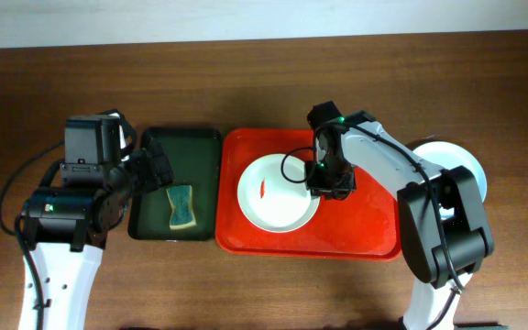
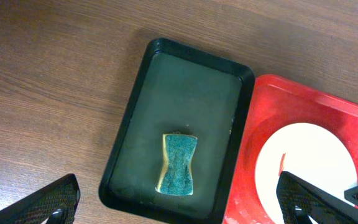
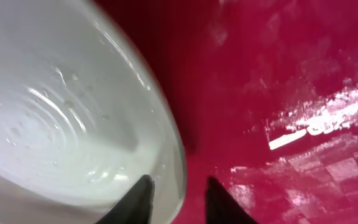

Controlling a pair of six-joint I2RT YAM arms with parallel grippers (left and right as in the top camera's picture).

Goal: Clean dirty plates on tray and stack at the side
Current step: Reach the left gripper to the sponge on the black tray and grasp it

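Observation:
A white plate [image 1: 273, 197] with a small red smear [image 1: 262, 190] lies on the red tray [image 1: 365, 229]. My right gripper [image 1: 323, 186] is down at the plate's right rim. In the right wrist view the jaws straddle that rim [image 3: 178, 168], narrowly open: one finger [image 3: 135, 202] is over the plate's inside, the other [image 3: 222, 202] over the tray floor, with a red gap beside it. Off the tray at the right sit more plates [image 1: 443, 151], partly hidden by the right arm. My left gripper [image 1: 159, 170] hangs wide open above the dark green tray [image 2: 185, 81], holding nothing.
A green-and-yellow sponge [image 1: 181, 207] lies in the dark green tray [image 1: 200, 137], just left of the red tray. In the left wrist view the sponge [image 2: 179, 163] is between and ahead of the fingers. Brown tabletop surrounds both trays.

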